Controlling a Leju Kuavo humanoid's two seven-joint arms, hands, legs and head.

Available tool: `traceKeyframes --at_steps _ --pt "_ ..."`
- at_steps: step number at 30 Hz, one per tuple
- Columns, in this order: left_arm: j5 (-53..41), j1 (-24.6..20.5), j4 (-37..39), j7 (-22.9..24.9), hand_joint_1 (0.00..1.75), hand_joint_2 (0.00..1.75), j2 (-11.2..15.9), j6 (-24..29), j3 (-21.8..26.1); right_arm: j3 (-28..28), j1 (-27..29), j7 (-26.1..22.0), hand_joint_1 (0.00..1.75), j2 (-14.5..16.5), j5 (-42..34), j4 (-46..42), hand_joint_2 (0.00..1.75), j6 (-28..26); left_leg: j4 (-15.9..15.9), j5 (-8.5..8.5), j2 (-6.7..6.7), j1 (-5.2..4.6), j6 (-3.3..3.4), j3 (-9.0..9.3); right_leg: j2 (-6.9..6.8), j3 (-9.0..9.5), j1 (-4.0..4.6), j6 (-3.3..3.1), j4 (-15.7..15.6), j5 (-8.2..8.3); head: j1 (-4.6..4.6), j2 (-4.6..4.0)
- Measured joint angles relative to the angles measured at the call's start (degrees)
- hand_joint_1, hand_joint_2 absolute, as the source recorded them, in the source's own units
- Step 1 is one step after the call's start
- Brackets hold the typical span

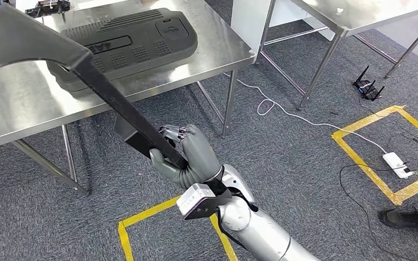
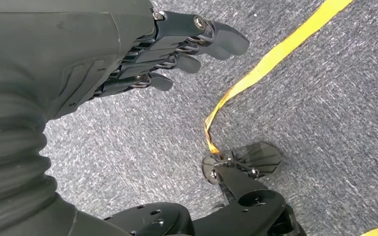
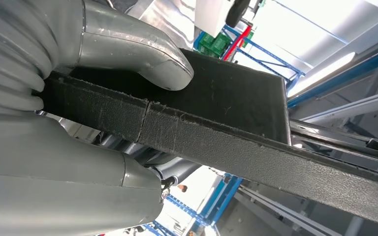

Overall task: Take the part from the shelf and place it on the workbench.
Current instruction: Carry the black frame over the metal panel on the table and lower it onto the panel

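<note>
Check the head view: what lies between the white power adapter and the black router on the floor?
Grey carpet crossed by yellow floor tape lies between power adapter and router.

Grey carpet floor (image 1: 305,163) marked with yellow tape squares (image 1: 381,141). Steel counter (image 1: 11,103) ahead of the hand (image 1: 188,157); second steel table (image 1: 359,16) off to its right. White cable (image 1: 305,117) trails across carpet.

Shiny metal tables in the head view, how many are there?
2. One steel table at upper left carries a big black moulded panel; another steel table is at upper right. More may lie outside the picture.
</note>
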Motion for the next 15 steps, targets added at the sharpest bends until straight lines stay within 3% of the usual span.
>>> traceKeyframes --at_steps 3,5,8,10,11,13,14,15 --pt "0.0 0.0 0.0 0.0 0.0 1.75 0.0 0.0 0.0 0.0 0.0 0.0 1.75 0.1 0.0 0.0 1.75 0.0 -0.5 0.13 0.03 0.04 0.98 0.32 -0.01 0.06 -0.11 0.62 -0.3 0.16 -0.04 0.0" --pt "-0.1 -0.1 0.0 0.1 0.0 1.75 -0.1 0.0 0.0 0.0 -0.1 0.0 1.75 0.1 0.0 -0.1 1.75 0.0 -1.9 0.7 0.09 0.46 1.62 1.15 -0.02 -0.73 -0.15 0.82 1.4 -0.76 0.05 0.0" --pt "-0.4 -0.2 0.0 0.1 0.0 1.75 -0.2 0.0 0.0 0.0 -0.2 0.0 1.75 -0.1 0.2 -0.1 1.75 -0.1 -2.5 1.06 0.04 0.84 1.79 1.59 -0.04 -5.61 -0.79 0.73 11.3 -4.93 0.17 0.0" --pt "-0.5 -0.2 0.0 0.2 0.0 1.75 -0.3 -0.1 0.0 0.0 0.0 0.0 1.75 -0.4 0.3 0.0 1.75 -0.1 -2.5 1.03 -0.19 1.16 1.41 1.51 -0.06 -8.0 -1.5 1.54 15.6 -5.92 0.16 0.0" --pt "-0.5 -0.2 0.0 0.2 0.0 1.75 -0.3 -0.1 0.0 0.0 0.1 0.0 1.75 -0.5 0.3 0.0 1.75 -0.1 -2.4 1.01 -0.38 1.46 1.02 1.5 -0.07 -7.6 -1.91 2.34 14.5 -5.09 0.16 0.0" --pt "-0.6 -0.2 0.0 0.2 0.0 1.75 -0.3 -0.2 0.0 0.0 0.1 0.0 1.75 -0.6 0.4 0.0 1.75 -0.1 -2.1 0.84 -0.82 2.07 -0.09 1.45 -0.03 -4.08 -2.91 4.25 7.1 -2.07 0.21 0.0" --pt "-0.6 -0.3 0.0 0.2 0.0 1.75 -0.3 -0.2 0.0 0.1 0.1 0.0 1.75 -0.6 0.4 0.0 1.75 -0.1 -1.8 0.65 -1.05 2.22 -0.78 1.3 0.16 -2.27 -3.17 4.68 3.6 -0.89 0.26 0.0" --pt "-0.6 -0.3 0.0 0.2 0.0 1.75 -0.2 -0.2 0.0 0.1 0.1 0.0 1.75 -0.6 0.4 0.0 1.75 -0.1 -1.6 0.54 -1.25 2.25 -1.4 1.16 0.29 -1.11 -3.25 4.6 1.5 -0.25 0.26 0.0"
